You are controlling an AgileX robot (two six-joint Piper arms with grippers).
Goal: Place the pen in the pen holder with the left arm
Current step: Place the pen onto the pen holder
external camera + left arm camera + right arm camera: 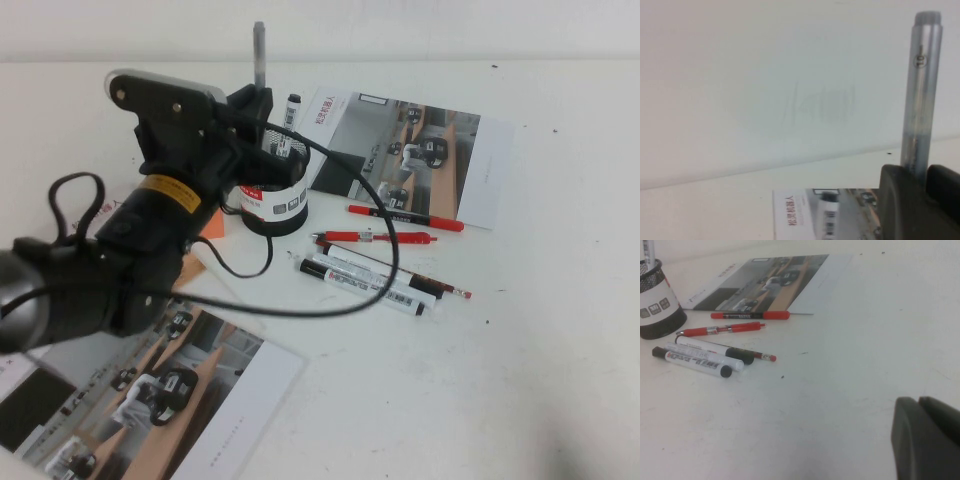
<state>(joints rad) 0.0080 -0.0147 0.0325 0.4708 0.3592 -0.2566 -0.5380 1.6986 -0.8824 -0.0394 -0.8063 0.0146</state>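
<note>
Left claw (258,100): pinching the pen (259,55) upright, above the pen holder (275,195)
Right claw (925,437): pressed together, low over the bench (865,365), away from the markers (695,360)

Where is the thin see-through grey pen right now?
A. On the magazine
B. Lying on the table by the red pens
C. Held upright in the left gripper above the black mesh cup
C: the slim translucent grey pen stands upright, clamped in the left gripper above the black wire-mesh pen holder; the right gripper is low over the table, away from the pens.
</note>
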